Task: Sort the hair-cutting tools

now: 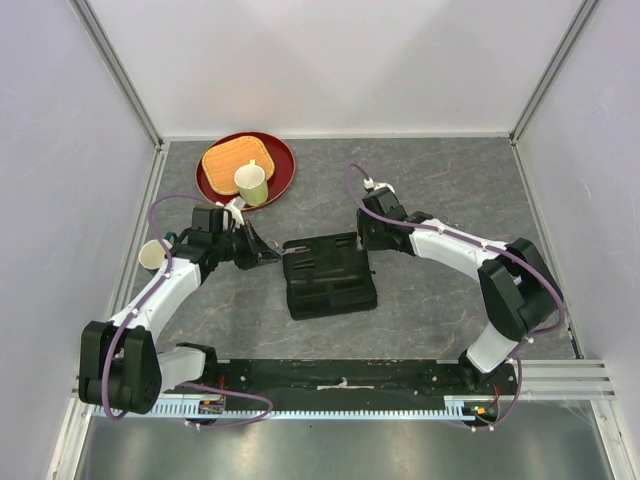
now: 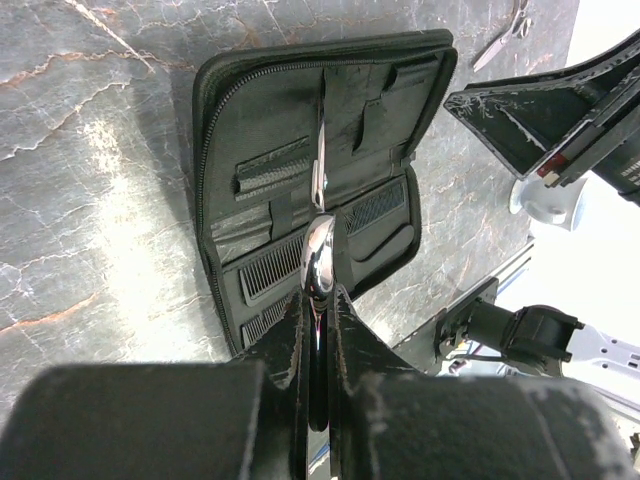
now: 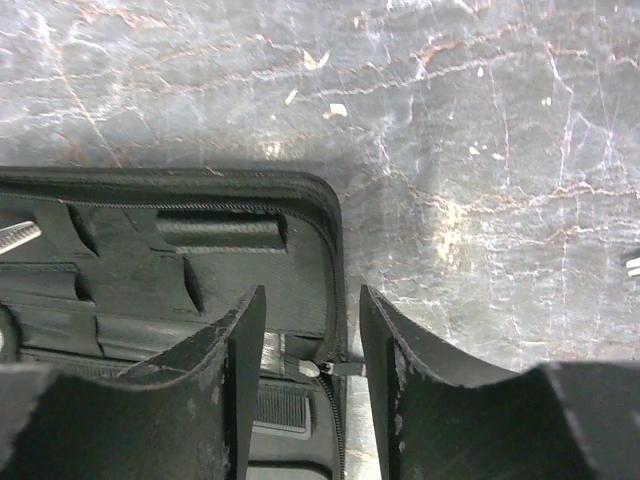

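My left gripper (image 1: 270,255) (image 2: 318,292) is shut on a pair of silver scissors (image 2: 320,240). Their blades point out over the open black zip case (image 1: 330,275) (image 2: 230,90). Two black combs (image 2: 278,263) lie in the case's lower pockets. A second pair of silver scissors (image 2: 505,33) lies on the table beyond the case; it is hidden in the top view. My right gripper (image 1: 366,243) (image 3: 312,300) is open and straddles the case's right edge (image 3: 335,250), by the zip pull (image 3: 340,368). It holds nothing.
A red round tray (image 1: 282,170) with an orange mat and a cream cup (image 1: 251,183) sits at the back left. Another cup (image 1: 152,256) stands by the left wall. White walls enclose the grey marbled table (image 1: 450,180).
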Robot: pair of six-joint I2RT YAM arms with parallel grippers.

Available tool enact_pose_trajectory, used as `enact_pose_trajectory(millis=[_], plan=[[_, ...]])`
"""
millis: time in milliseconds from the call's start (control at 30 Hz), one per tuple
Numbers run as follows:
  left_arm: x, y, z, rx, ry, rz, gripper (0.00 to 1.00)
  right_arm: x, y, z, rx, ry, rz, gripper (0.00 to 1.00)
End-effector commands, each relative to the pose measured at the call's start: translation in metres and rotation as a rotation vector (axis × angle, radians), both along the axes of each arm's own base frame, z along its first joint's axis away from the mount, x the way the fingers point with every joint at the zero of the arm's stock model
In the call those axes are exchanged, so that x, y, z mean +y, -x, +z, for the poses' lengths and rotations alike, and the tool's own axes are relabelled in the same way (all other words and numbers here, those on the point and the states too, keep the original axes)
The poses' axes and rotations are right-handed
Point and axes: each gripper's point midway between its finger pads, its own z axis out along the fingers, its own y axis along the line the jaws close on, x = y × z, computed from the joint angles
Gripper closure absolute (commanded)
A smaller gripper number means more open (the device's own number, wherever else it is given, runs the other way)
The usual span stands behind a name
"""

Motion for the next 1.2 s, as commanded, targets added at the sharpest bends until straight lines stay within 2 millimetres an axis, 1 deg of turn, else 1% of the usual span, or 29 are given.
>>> enact_pose_trajectory(millis=[0,100,133,167,233,267,367,400,467,567,667,767,800,867,967,1067,1167], plan=[[0.0,-0.012,0.012,-0.055,0.025,0.032,0.98,0.018,-0.018,0.03,-0.058,-0.082,0.001,0.54],[0.0,-0.015,0.014,-0.061,0.031,0.034,0.98,0.028,-0.017,0.014,0.003,-0.105,0.011,0.57],[0.0,-0.015,0.013,-0.053,0.029,0.034,0.98,0.03,-0.017,0.009,0.021,-0.107,0.004,0.58],[-0.001,-0.016,0.012,-0.052,0.03,0.033,0.98,0.031,-0.018,-0.002,0.042,-0.096,0.001,0.59],[0.0,-0.016,0.01,-0.043,0.027,0.034,0.98,0.03,-0.018,-0.013,0.07,-0.078,-0.008,0.62],[0.0,-0.016,0.008,-0.036,0.029,0.035,0.98,0.028,-0.02,-0.025,0.088,-0.052,-0.027,0.62],[-0.002,-0.012,0.003,-0.01,0.041,0.027,0.98,0.012,-0.021,-0.048,0.113,0.04,-0.072,0.65],[-0.002,-0.009,-0.002,-0.003,0.044,0.029,0.98,0.01,-0.022,-0.052,0.113,0.053,-0.08,0.65],[-0.002,-0.008,-0.006,0.005,0.05,0.038,0.98,0.008,-0.02,-0.06,0.126,0.069,-0.081,0.65],[-0.002,-0.006,-0.013,0.022,0.049,0.043,0.98,0.008,-0.018,-0.066,0.144,0.072,-0.074,0.65],[0.0,-0.008,-0.017,0.019,0.042,0.059,0.98,0.007,-0.016,-0.067,0.146,0.071,-0.075,0.64],[0.002,-0.01,-0.026,0.027,0.036,0.071,0.98,0.008,-0.014,-0.067,0.149,0.063,-0.073,0.64],[0.002,-0.009,-0.032,0.044,0.035,0.073,0.98,0.007,-0.013,-0.067,0.15,0.062,-0.072,0.64],[0.0,-0.012,-0.033,0.037,0.056,0.076,0.98,0.006,-0.01,-0.069,0.156,0.064,-0.073,0.63],[-0.004,-0.008,-0.044,0.068,0.097,0.082,0.98,0.004,-0.004,-0.074,0.172,0.07,-0.074,0.63],[-0.007,-0.007,-0.049,0.089,0.125,0.086,0.98,0.002,-0.001,-0.076,0.18,0.07,-0.078,0.63],[-0.012,0.001,-0.052,0.118,0.166,0.063,0.98,0.001,0.003,-0.076,0.185,0.074,-0.075,0.63]])
